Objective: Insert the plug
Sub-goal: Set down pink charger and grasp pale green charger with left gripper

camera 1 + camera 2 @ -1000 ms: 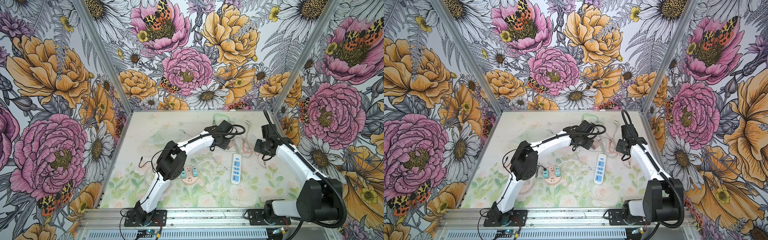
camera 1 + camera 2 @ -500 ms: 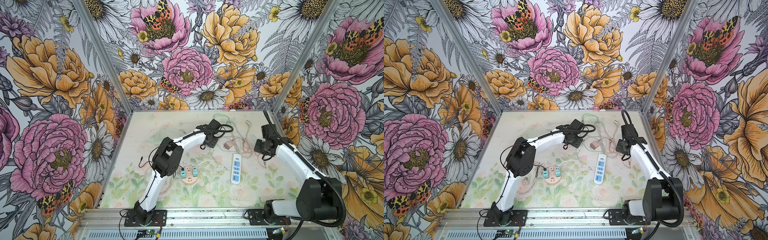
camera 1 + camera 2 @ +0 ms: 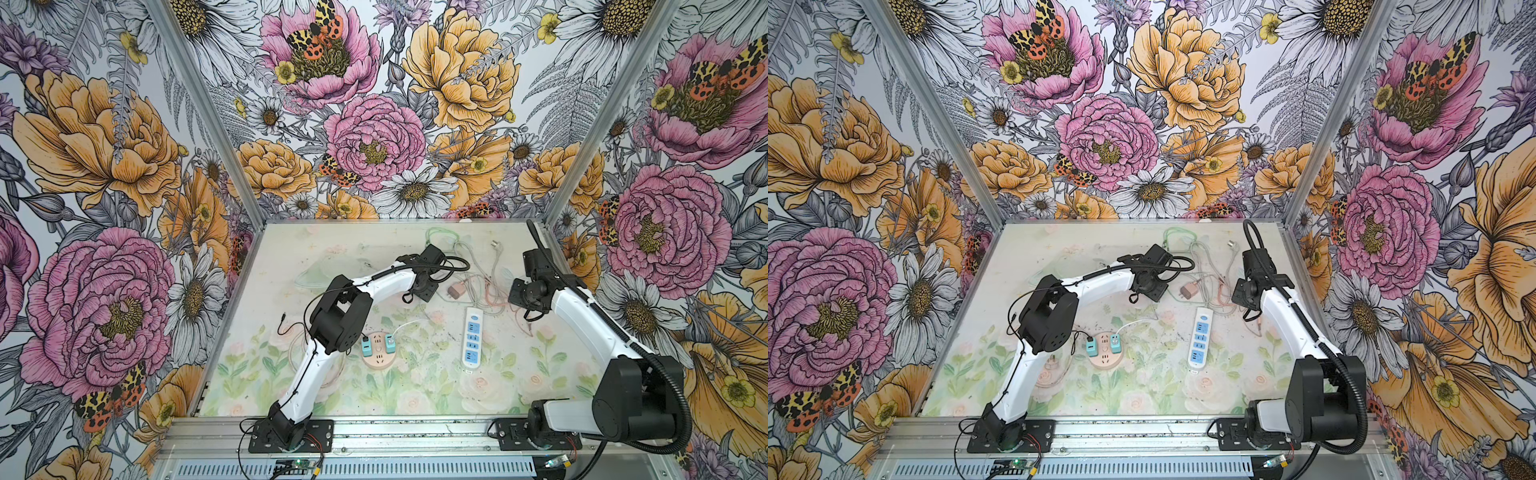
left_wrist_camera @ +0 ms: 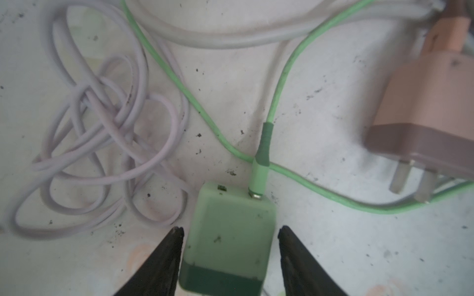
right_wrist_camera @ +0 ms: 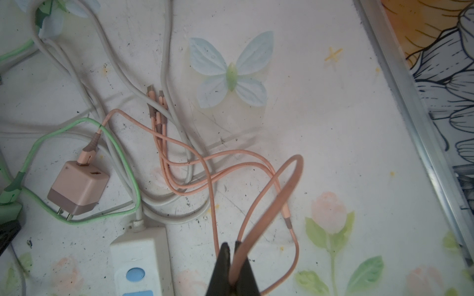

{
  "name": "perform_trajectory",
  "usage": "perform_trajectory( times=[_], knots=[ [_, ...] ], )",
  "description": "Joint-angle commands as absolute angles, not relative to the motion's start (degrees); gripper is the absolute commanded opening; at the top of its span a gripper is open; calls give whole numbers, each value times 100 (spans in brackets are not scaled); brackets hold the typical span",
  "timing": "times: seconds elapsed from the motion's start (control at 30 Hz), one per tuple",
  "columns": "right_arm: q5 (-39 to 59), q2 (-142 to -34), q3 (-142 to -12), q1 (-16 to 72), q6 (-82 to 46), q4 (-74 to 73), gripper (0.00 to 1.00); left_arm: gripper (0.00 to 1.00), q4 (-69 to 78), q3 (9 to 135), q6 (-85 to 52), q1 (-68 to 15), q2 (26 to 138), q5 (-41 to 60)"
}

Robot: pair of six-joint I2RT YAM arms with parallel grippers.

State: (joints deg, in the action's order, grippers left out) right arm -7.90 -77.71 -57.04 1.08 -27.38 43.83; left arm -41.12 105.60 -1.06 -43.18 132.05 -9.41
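One green charger plug (image 4: 230, 235) lies flat on the floral surface (image 3: 291, 257), and its green cable (image 4: 279, 84) is plugged into one port on its end face. The left tool (image 4: 230, 229) stands open with a finger on each side of the plug body, the right one close beside it; both top views hide the plug under this tool. Just beside it lie a pink charger (image 4: 431, 115), prongs bare, and a loose coil of lilac cable (image 4: 102, 141). The right tool (image 5: 232, 246) is closed on a pink cable (image 5: 298, 165), which arches up out of its fingers. Nearer the front, a white power strip (image 3: 473, 338) lies lengthwise, well apart from a round pink socket hub (image 3: 378, 359) that carries two teal adapters (image 3: 366, 346).
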Motion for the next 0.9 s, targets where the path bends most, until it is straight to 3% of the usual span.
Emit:
perform_trajectory(
  times=[0.0,0.33,0.57,0.77,0.87],
  knots=[
    [-851,-7745,-5643,68,-2765,4219,0,62,-4087,10503,0,-4355,13260,-944],
    [-850,-7721,-5592,40,-2775,4219,0,46,-4078,10542,-35,-4370,12962,-1095],
    [-851,-7883,-5654,24,-2828,4180,7,45,-4072,10560,-129,-4442,11772,-1384],
    [-662,-8236,-5896,35,-2859,4026,7,44,-4021,10324,-222,-4506,10681,-1455],
    [-593,-8437,-6090,34,-2856,3950,8,37,-4003,10088,-229,-4631,10114,-1518]
  ],
)
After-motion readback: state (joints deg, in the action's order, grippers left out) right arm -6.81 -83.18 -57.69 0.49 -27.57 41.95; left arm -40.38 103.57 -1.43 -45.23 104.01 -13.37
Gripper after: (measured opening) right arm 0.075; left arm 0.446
